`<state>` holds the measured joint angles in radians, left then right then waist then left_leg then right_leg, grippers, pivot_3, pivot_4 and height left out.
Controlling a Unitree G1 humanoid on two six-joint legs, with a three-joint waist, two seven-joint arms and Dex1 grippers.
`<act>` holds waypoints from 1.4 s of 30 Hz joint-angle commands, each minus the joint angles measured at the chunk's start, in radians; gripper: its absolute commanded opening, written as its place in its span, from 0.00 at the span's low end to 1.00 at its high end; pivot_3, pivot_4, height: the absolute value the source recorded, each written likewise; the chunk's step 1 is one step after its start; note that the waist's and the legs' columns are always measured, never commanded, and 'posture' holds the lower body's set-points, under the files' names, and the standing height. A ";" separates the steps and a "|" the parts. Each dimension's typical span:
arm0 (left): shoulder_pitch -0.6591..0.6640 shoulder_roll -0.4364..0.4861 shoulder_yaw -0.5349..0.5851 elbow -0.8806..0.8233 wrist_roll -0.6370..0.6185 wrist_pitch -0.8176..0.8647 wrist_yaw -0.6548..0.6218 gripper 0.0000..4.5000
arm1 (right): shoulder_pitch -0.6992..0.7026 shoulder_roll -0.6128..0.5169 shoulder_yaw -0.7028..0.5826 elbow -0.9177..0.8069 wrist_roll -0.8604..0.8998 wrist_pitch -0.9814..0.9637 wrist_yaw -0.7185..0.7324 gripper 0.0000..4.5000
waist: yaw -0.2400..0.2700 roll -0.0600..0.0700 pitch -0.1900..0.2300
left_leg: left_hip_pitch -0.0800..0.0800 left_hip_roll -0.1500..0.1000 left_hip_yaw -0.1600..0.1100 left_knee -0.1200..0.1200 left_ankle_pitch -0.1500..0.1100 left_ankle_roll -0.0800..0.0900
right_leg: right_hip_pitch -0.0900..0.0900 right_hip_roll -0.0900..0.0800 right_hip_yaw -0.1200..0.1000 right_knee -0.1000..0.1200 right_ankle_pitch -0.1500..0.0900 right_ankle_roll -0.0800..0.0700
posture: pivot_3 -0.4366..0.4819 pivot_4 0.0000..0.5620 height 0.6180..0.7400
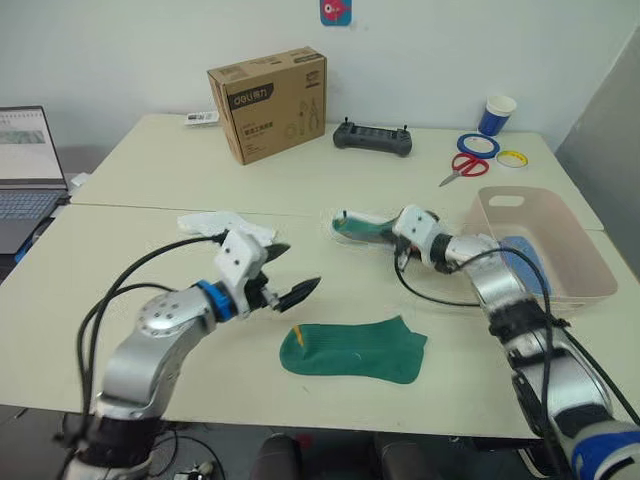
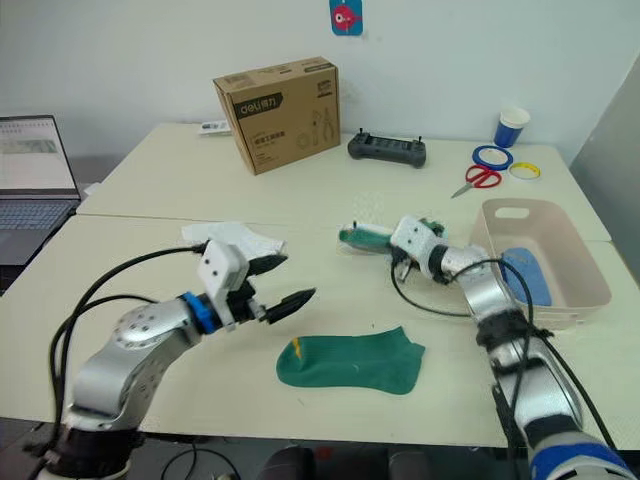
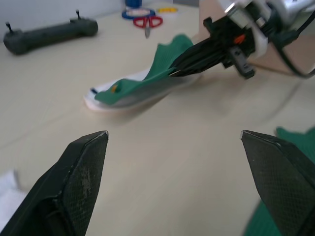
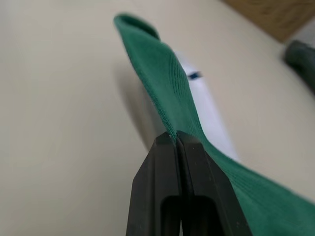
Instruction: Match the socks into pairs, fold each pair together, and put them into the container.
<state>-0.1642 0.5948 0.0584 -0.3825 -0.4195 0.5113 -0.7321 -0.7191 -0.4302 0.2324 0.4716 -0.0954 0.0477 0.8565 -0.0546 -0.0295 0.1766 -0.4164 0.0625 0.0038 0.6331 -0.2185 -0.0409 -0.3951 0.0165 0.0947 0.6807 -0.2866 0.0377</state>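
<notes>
your right gripper (image 1: 388, 236) is pinched shut on a green sock (image 1: 362, 229) at frame centre; its mate (image 1: 352, 350) lies crosswise at lower centre, nearer your wide-open left gripper (image 1: 287, 272).

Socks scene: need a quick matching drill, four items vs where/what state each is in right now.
Items:
1. flat green sock
2. lifted green sock
3. blue sock
4. left gripper

States:
A. inside the pink container
B. pinched in the shut right gripper, over a white sock
C. open, holding nothing
D. lying alone on the table near the front edge

Pairs: 1-D, 2-B, 3-A, 4-C
</notes>
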 commanded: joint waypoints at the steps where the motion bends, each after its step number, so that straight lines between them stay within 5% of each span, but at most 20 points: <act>1: 0.067 0.065 0.046 -0.085 -0.074 0.057 -0.062 1.00 | 0.145 -0.064 0.033 -0.415 0.127 0.295 0.163 0.00 | 0.004 0.000 0.000 | 0.000 0.000 -0.001 -0.001 0.000 0.000 | 0.000 0.000 -0.001 0.000 -0.001 -0.001 | 0.48 0.27 1.00; 5: 0.106 0.113 0.072 -0.099 -0.108 0.091 -0.083 1.00 | 0.284 -0.137 0.078 -0.699 0.183 0.474 0.226 0.00 | 0.006 0.001 0.001 | 0.000 0.000 -0.001 -0.003 0.000 0.000 | -0.001 0.000 -0.002 0.000 -0.003 -0.003 | 0.48 0.27 1.00; 10: 0.107 0.133 0.067 -0.092 -0.117 0.112 -0.089 1.00 | 0.332 -0.102 0.080 -0.778 0.214 0.595 0.147 0.00 | -0.002 0.001 0.001 | 0.003 0.000 0.000 -0.002 0.000 -0.001 | 0.000 0.000 0.000 0.001 -0.005 -0.001 | 0.48 0.27 1.00; 18: 0.072 0.124 0.010 -0.053 -0.097 0.151 -0.076 1.00 | 0.293 -0.176 -0.017 -0.821 0.376 0.687 0.234 0.53 | 0.001 0.000 0.001 | 0.001 -0.001 0.001 -0.001 0.001 -0.002 | -0.001 0.000 0.001 0.000 -0.004 0.002 | 0.48 0.27 1.00; 22: 0.054 0.127 -0.037 -0.014 -0.056 0.163 -0.067 1.00 | 0.303 -0.270 -0.074 -0.851 0.492 0.710 0.334 0.53 | 0.004 0.000 0.001 | 0.001 -0.001 0.000 -0.003 0.001 -0.002 | -0.001 0.000 0.000 0.000 -0.005 0.001 | 0.48 0.27 1.00; 31: -0.054 0.058 -0.192 0.144 0.050 0.145 -0.059 1.00 | 0.243 -0.199 -0.060 -0.451 0.238 0.445 0.037 0.53 | 0.000 -0.001 0.001 | 0.001 -0.001 0.002 -0.002 0.001 -0.001 | -0.002 0.001 0.001 0.000 -0.005 0.002 | 0.48 0.27 1.00; 37: -0.086 0.042 -0.251 0.206 0.108 0.105 -0.078 0.67 | 0.249 -0.194 -0.040 -0.390 0.231 0.499 0.060 0.54 | 0.002 0.000 0.000 | 0.002 -0.001 0.001 -0.002 0.001 -0.001 | 0.001 0.001 0.001 0.000 -0.004 0.001 | 0.48 0.27 1.00; 42: -0.093 0.032 -0.231 0.190 0.096 0.117 -0.094 0.32 | 0.249 -0.205 -0.063 -0.429 0.274 0.539 0.104 0.25 | 0.003 0.000 0.000 | 0.003 -0.001 0.001 -0.001 0.001 -0.001 | 0.002 0.000 0.001 0.000 -0.004 0.003 | 0.48 0.27 1.00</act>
<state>-0.2613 0.6297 -0.1627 -0.1782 -0.3139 0.6242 -0.8048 -0.4643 -0.6200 0.1877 0.0677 0.1603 0.5653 0.9469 -0.0520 -0.0299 0.1770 -0.4138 0.0614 0.0044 0.6319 -0.2175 -0.0424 -0.3934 0.0167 0.0954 0.6806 -0.2909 0.0404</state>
